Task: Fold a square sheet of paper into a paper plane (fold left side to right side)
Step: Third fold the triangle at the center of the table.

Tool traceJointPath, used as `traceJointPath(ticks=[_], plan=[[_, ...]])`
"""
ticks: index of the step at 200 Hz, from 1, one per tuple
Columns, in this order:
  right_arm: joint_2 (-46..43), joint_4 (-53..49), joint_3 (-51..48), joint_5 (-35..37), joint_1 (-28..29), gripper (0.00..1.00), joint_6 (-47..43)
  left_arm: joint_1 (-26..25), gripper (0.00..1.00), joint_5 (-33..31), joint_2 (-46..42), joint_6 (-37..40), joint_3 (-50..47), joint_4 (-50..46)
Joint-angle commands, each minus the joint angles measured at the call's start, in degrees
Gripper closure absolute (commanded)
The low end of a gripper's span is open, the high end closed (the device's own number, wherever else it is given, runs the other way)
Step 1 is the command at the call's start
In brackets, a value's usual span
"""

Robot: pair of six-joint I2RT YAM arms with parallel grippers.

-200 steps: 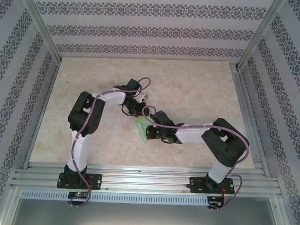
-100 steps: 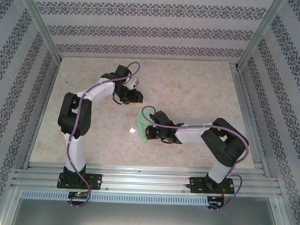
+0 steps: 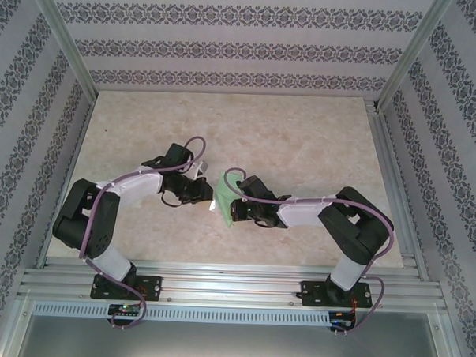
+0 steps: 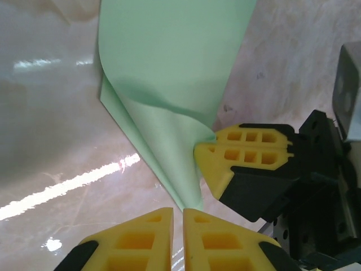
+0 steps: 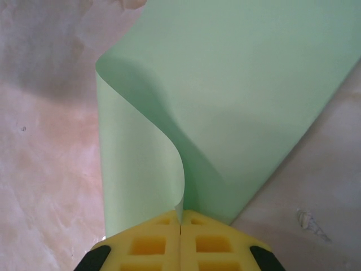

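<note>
Mint-green and curling over near the middle of the table (image 3: 303, 142): folding the sheet of paper (image 3: 222, 195) left side onto right. Pinching its doubled edge in the right claw (image 5: 180, 217). Hovering the left claw (image 4: 181, 213) just left of the sheet, fingers almost pressed together, empty. Next, likely needing to flatten the crease.

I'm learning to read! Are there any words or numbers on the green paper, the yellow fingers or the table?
None: no text can be read anywhere. The square sheet of paper is plain mint green, the yellow fingers have only moulded holes, and the marbled table and patterned walls show no letters.
</note>
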Motion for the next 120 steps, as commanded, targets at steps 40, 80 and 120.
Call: traceJointPath(ticks=[40,80,120], plan=[[2.7,-5.3,-0.6,-0.2,0.8,1.0,-0.7,-5.1,0.88,-0.3,3.3,-6.2,0.5,11.9],[2.9,-5.9,0.0,-0.1,0.8,1.0,-1.1,-6.1,0.88,-2.6,7.0,-6.3,1.0,12.1],[3.3,-6.4,0.5,-0.3,0.8,1.0,-1.3,-6.2,0.88,-2.7,9.2,-6.6,0.8,13.5]])
